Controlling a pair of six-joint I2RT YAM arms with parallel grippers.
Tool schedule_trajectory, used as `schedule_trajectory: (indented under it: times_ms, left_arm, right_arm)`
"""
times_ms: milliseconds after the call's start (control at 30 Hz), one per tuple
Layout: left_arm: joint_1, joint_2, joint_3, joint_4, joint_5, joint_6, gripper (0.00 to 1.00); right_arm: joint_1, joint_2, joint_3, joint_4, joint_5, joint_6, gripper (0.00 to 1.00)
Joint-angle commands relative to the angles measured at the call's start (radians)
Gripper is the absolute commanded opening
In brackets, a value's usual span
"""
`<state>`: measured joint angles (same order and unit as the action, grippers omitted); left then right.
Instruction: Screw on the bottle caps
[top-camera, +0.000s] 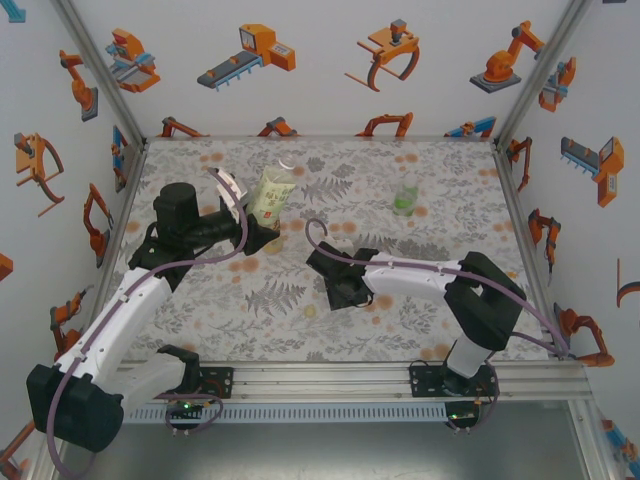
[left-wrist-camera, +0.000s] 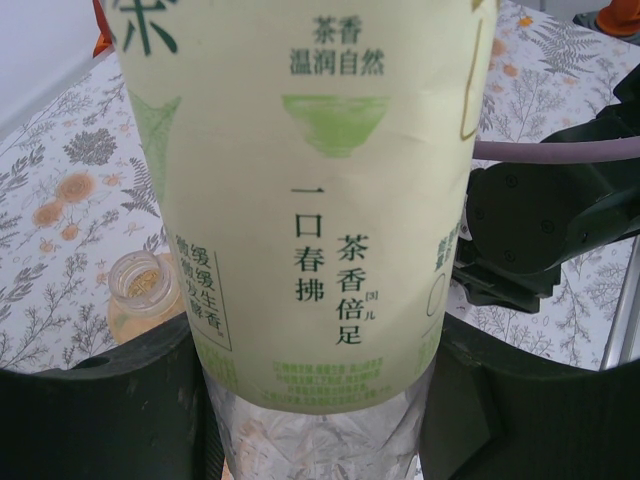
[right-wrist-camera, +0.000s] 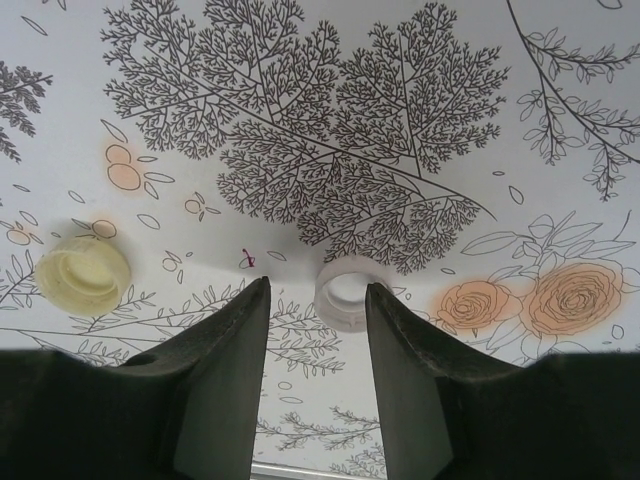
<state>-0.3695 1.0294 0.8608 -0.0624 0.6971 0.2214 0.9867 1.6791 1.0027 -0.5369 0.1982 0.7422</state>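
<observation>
Cap pickup: left claw (left-wrist-camera: 320, 425) pinches the pale bottle (left-wrist-camera: 320, 200); right claw (right-wrist-camera: 316, 290), spread, straddles the white cap (right-wrist-camera: 343, 295) toward the surface's near edge. Next, close squarely and lift.

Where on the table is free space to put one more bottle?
Free: the cloth between the pale bottle and the green bottle; the far right corner beyond the green bottle; the near middle strip along the front rail. Crowded: around the right fingers, where the white cap and yellow cap lie, and at the left fingers holding the pale bottle.
</observation>
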Motion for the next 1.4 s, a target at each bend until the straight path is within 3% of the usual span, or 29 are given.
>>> schedule_trajectory:
  times_ms: [0, 333, 733, 1233, 1367]
  left_arm:
    - [0.004, 0.002, 0.019, 0.029, 0.027, -0.014, 0.08]
    - [0.003, 0.006, 0.017, 0.029, 0.029, -0.016, 0.08]
    - [0.001, 0.006, 0.016, 0.031, 0.03, -0.017, 0.08]
    - [0.0, 0.011, 0.018, 0.034, 0.034, -0.019, 0.08]
    - [0.0, 0.012, 0.018, 0.034, 0.037, -0.02, 0.08]
  right_arm:
    - [-0.01, 0.006, -0.018, 0.011, -0.008, 0.017, 0.42]
    - [-0.031, -0.088, 0.008, -0.014, -0.009, -0.009, 0.44]
    - [-0.048, -0.075, -0.051, 0.023, -0.04, 0.022, 0.48]
    - [-0.052, -0.059, -0.101, 0.059, -0.042, 0.04, 0.44]
    - [-0.055, -0.062, -0.122, 0.085, -0.052, 0.049, 0.35]
